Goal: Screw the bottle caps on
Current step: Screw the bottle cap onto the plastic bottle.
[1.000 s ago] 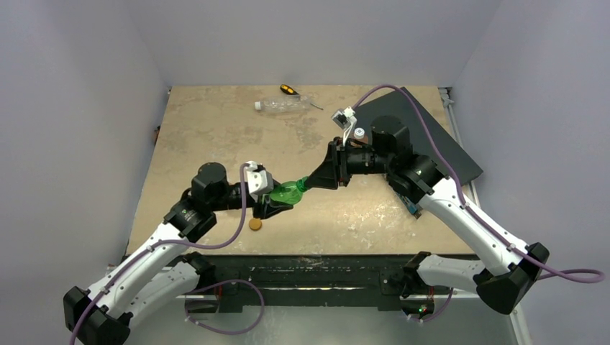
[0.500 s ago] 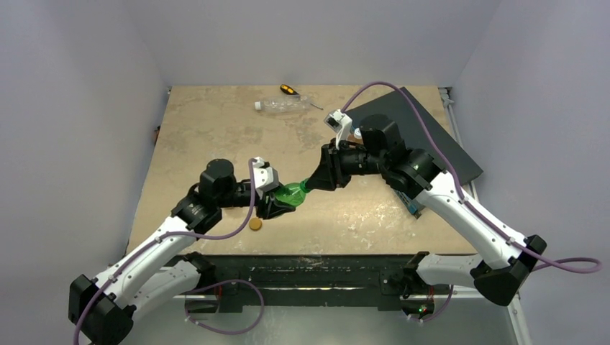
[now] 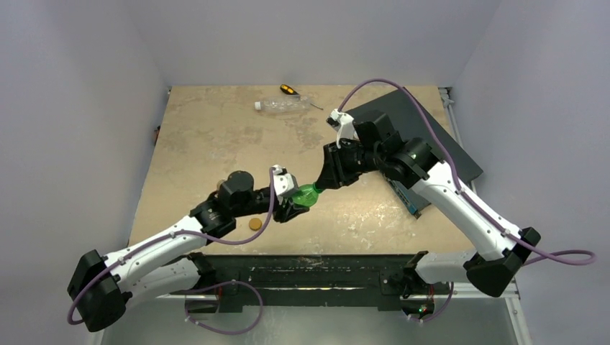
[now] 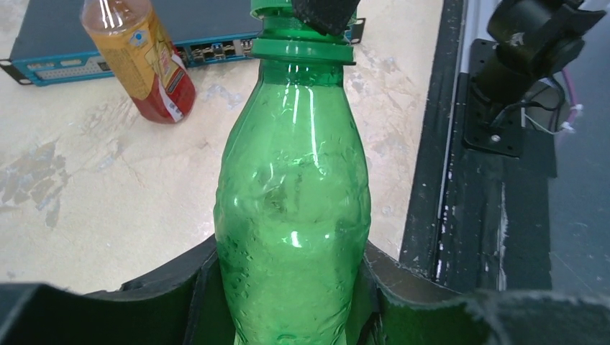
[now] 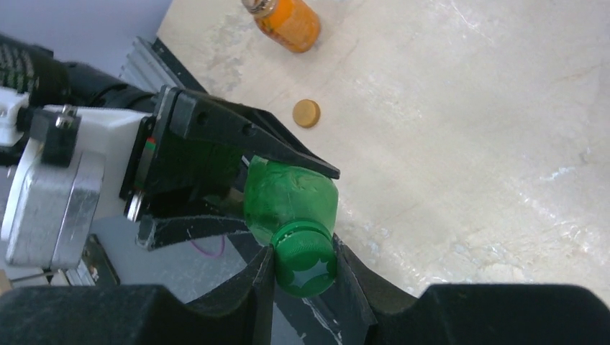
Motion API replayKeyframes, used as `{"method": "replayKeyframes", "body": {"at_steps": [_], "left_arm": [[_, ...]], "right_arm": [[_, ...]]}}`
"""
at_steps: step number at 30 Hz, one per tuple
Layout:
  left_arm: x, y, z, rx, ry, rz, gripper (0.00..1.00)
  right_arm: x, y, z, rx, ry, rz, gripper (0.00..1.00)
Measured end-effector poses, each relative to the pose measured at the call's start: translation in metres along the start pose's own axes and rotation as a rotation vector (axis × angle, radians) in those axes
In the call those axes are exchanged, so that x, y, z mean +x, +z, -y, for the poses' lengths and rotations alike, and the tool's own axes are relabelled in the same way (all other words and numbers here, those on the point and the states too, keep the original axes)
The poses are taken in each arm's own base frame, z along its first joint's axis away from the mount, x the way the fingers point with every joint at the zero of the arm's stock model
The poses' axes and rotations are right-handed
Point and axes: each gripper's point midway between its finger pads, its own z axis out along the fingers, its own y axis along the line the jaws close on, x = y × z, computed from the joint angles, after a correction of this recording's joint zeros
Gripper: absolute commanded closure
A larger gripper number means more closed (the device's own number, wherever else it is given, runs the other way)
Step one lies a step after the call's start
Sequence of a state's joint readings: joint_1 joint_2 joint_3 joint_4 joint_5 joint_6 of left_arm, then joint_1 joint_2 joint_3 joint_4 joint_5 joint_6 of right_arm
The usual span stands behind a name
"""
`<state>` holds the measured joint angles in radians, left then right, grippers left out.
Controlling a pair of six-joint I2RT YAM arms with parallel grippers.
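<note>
Well, over the last sec the left arm reaches further in toward the middle and carries the green bottle (image 3: 306, 195) a bit to the right over the table (image 3: 201, 144). Meanwhile the right arm's wrist rolls round, and its white camera bracket sits at a new angle vs. a moment ago. To me that roll reads as a turn going into the cap, so the screwing-on of bottle no. 1 is under way, though I can't tell how far the thread has seated. The left gripper (image 3: 290, 204) is clamped round the lower body of the bottle, 1 finger on each side. The right gripper (image 3: 321, 181) is pinched shut on the green cap (image 5: 306, 259), which sits on the neck. The bottle hangs between the 2 tools, apparently off the table. Its long axis runs tilted up toward the cap and diagonal, base toward the left gripper at the near-left, neck and cap pointing far-right into the right gripper. An orange cap (image 3: 255, 224) lies loose on the table near the left arm, an amber bottle (image 4: 140, 61) stands uncapped nearby, and a clear bottle (image 3: 284, 106) lies on its side at the far edge, so plenty is left to do.
</note>
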<state>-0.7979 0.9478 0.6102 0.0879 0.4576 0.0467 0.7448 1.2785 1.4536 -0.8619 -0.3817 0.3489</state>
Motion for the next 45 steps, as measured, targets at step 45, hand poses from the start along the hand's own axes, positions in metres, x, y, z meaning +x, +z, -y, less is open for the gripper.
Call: {"method": "replayKeyframes", "body": {"at_steps": [45], "left_arm": [[0.073,0.017,-0.078,-0.552,0.241,0.084,1.00]], "right_arm": [[-0.001,0.081,0.069,0.447,0.681,-0.215,0.76]]}}
